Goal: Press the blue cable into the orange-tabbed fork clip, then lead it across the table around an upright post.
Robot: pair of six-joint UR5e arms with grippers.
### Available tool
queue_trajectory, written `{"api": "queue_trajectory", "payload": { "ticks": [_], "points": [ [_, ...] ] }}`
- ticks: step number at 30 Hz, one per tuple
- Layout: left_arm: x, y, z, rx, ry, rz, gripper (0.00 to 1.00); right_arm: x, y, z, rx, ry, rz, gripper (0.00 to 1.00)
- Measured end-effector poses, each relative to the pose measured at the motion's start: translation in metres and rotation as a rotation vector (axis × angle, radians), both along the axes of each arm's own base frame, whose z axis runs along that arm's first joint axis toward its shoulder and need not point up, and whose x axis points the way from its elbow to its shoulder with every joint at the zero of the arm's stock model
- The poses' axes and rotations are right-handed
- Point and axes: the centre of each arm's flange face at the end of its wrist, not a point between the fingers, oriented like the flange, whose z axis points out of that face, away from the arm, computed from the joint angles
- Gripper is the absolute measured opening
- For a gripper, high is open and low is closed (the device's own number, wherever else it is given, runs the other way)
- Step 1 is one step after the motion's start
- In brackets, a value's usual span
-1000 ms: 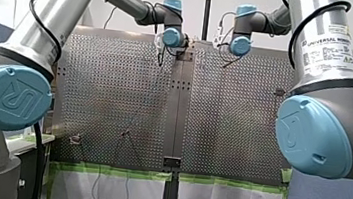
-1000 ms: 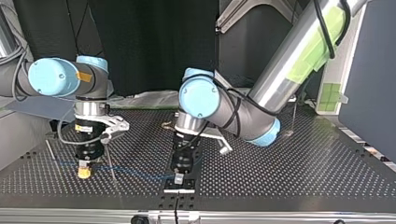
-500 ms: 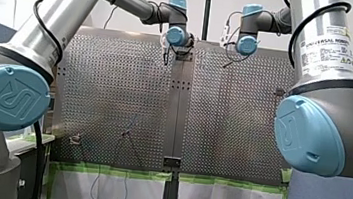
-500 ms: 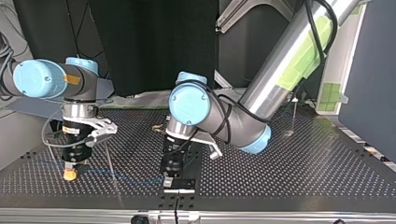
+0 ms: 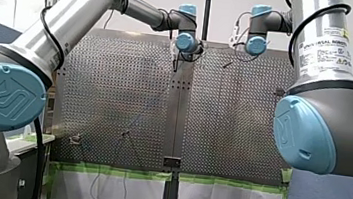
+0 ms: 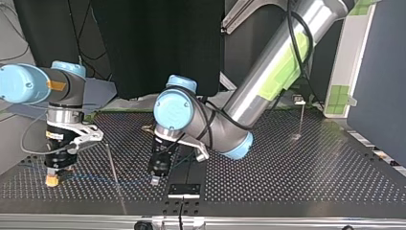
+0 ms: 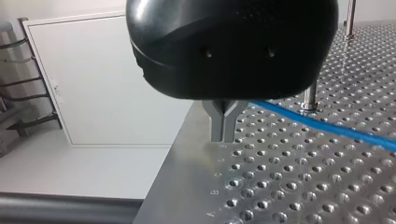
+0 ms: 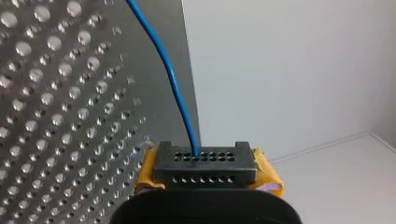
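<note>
Arms come in from both sides of the front view: my left arm from the left edge, my right arm from the right. Both reach to the far edge of the table, with their wrists near each other by its middle seam. A faint stretch of the cable shows on the near half of the table, left of the seam. The jaws cannot be read from here.

In the top view my right gripper stands at the left, its yellow tips down at the table. My left gripper points down near the middle, just left of a black plate at the near edge. The cable runs low over the table between the two grippers. A thin rod leans up between them. A post stands upright well apart, at the right.

In the left wrist view, the left gripper has metal fingers that meet at the tips in a Y, closed, close over the table. The cable reaches them at the fork and runs off to one side past a metal peg. I cannot tell whether they pinch it.

In the right wrist view, the right gripper is closed on the cable. Yellow pads flank a black holed block. The cable rises from this block and runs ahead over the table's edge.
</note>
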Motion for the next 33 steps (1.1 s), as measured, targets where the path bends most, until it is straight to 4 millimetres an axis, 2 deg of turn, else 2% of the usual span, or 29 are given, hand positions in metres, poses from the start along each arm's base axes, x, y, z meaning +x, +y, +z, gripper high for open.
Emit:
{"api": "queue_trajectory", "payload": {
  "ticks": [5, 15, 18, 26, 33],
  "points": [
    [0.0, -0.005, -0.005, -0.002, 0.006, -0.01, 0.0, -0.01, -0.007, -0.003, 0.007, 0.001, -0.007, 0.0],
    [0.001, -0.026, -0.043, 0.024, 0.045, -0.037, 0.0, -0.024, -0.02, -0.015, 0.027, -0.001, -0.015, 0.0],
    [0.002, -0.031, -0.052, 0.029, 0.054, -0.041, 0.0, -0.028, -0.026, -0.024, 0.041, -0.003, -0.014, 0.0],
    [-0.001, -0.036, -0.06, 0.026, 0.064, -0.048, 0.0, -0.034, -0.042, -0.053, 0.086, 0.0, -0.014, 0.0],
    [-0.002, -0.045, -0.081, 0.041, 0.088, -0.055, 0.0, -0.04, -0.05, -0.076, 0.125, -0.015, 0.008, 0.0]
  ]
}}
